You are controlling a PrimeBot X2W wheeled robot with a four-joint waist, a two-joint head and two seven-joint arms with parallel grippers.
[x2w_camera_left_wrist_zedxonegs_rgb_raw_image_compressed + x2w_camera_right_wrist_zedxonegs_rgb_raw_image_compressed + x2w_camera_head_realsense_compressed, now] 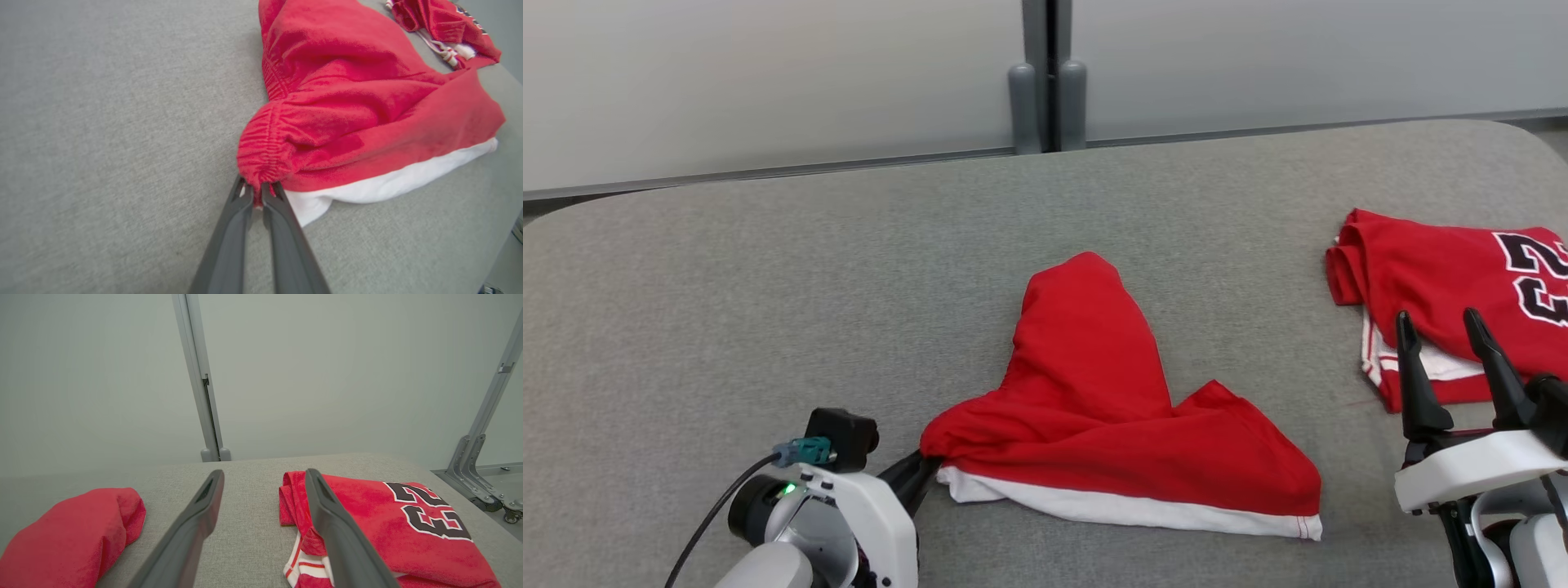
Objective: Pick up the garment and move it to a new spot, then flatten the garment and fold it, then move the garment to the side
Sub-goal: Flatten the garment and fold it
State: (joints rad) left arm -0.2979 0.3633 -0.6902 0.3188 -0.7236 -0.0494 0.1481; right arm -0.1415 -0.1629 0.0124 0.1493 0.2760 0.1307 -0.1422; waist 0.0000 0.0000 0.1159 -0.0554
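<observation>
The garment (1111,408) is a crumpled pair of red shorts with a white hem, lying in the middle of the grey padded table (768,286). My left gripper (927,467) reaches in from the lower left and is shut on the gathered elastic corner at the garment's left end. In the left wrist view the two fingers of that gripper (257,190) pinch the bunched red cloth of the garment (347,102) just above the table. My right gripper (1437,318) hovers open at the lower right with nothing between its fingers (204,506). The garment's far tip (69,535) lies to its left.
A folded red jersey (1437,278) with a black-and-white number lies at the table's right side, just beyond my right gripper; the jersey (380,522) sits under the right finger. Pale wall panels and a grey post (1049,82) stand behind the table's far edge.
</observation>
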